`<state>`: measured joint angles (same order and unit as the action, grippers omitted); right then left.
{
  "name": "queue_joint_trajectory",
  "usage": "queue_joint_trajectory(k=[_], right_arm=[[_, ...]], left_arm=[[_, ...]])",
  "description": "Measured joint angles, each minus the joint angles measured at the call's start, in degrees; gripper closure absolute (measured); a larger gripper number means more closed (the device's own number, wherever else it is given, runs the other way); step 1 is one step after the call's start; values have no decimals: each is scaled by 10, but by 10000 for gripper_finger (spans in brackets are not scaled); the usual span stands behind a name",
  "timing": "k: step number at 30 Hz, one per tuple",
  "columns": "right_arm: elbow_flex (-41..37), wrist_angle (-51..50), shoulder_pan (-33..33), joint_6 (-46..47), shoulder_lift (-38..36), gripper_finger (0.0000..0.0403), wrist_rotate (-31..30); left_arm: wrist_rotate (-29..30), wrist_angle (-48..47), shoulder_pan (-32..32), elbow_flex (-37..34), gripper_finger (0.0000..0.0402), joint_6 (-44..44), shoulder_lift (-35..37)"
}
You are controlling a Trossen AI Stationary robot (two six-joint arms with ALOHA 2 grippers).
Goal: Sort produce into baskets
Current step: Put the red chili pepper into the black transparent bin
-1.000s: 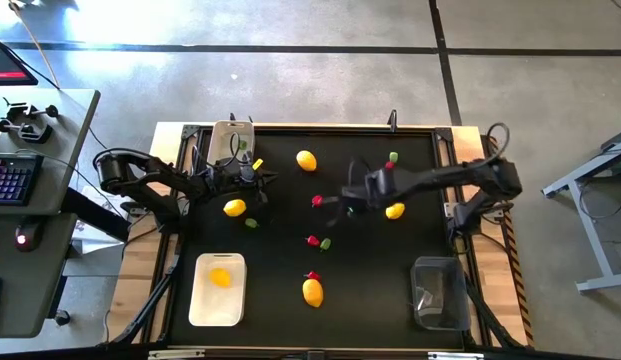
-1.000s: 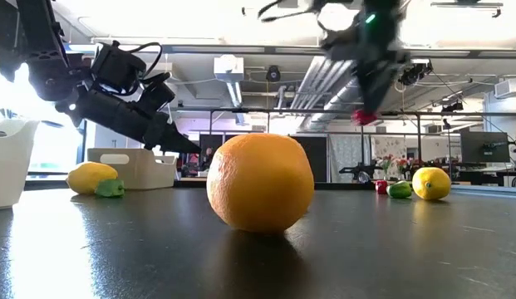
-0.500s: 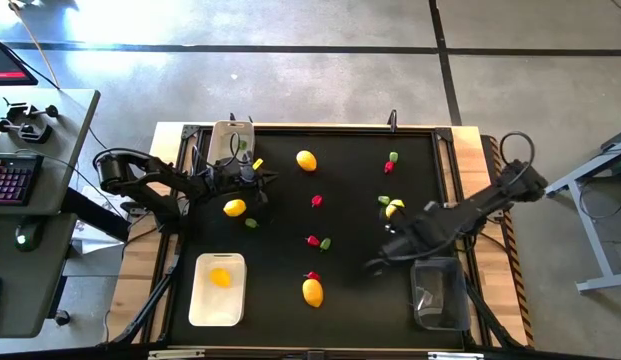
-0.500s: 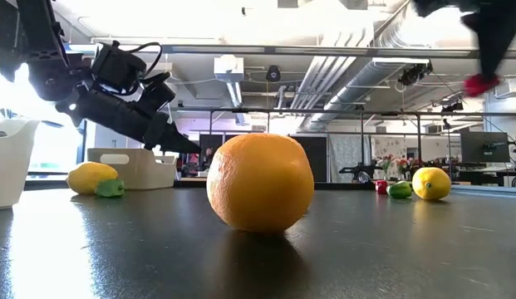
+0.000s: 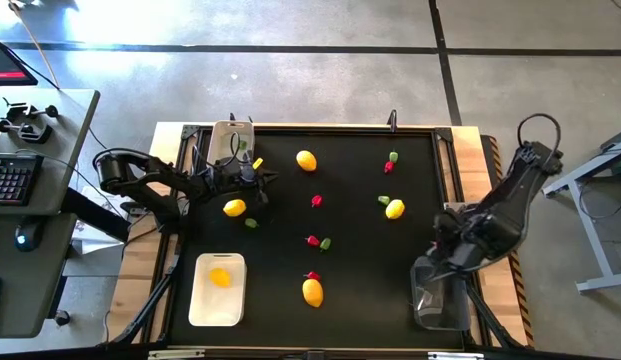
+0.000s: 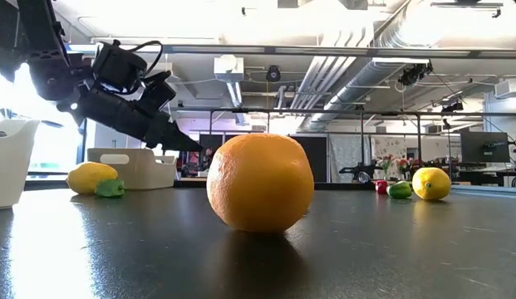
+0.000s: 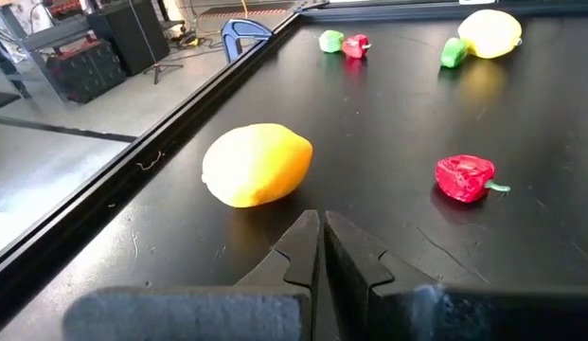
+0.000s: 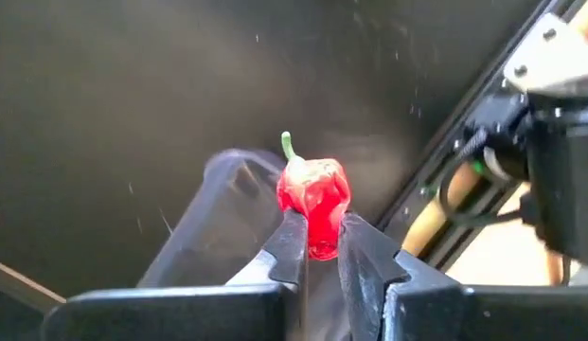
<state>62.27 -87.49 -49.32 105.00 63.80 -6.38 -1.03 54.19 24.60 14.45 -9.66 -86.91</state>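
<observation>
My right gripper [image 8: 319, 237] is shut on a small red pepper [image 8: 314, 192] and hovers over the far end of the transparent bin [image 5: 440, 297] at the table's near right. The bin also shows below the pepper in the right wrist view [image 8: 227, 213]. My left gripper [image 7: 322, 227] is shut and empty, held above the table at the far left [image 5: 266, 180], next to the beige tub [image 5: 232, 140]. A lemon [image 7: 258, 166] lies just ahead of it. The white tray [image 5: 202, 300] at the near left holds one lemon [image 5: 220, 278]. My right gripper pinches the red pepper's lower part [image 8: 317, 232] between its two fingertips [image 8: 292, 244]. The pepper's green stem [image 8: 288, 145] points away from the fingers. The pepper is lifted clear, above the transparent bin.
Loose lemons lie at the far middle [image 5: 306, 160], left [image 5: 234, 208], right [image 5: 394, 209] and near middle [image 5: 312, 292]. Small red pieces [image 5: 316, 200] and green pieces [image 5: 325, 243] are scattered between them. The table's raised frame [image 5: 460, 180] borders the black mat.
My right gripper has swung from the table's middle toward the right and near edges with the red pepper held shut in its fingers. It now stands over the transparent bin and has left the low view.
</observation>
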Motion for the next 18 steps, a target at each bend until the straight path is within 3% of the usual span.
queue_joint_trajectory(k=[9, 18], right_arm=[[-24, 28, -77, 86, 7, 373, 36], [-24, 70, -86, 90, 31, 365, 27]], left_arm=[[0, 0, 0, 0, 395, 0, 0], [0, 0, 0, 0, 395, 0, 0]])
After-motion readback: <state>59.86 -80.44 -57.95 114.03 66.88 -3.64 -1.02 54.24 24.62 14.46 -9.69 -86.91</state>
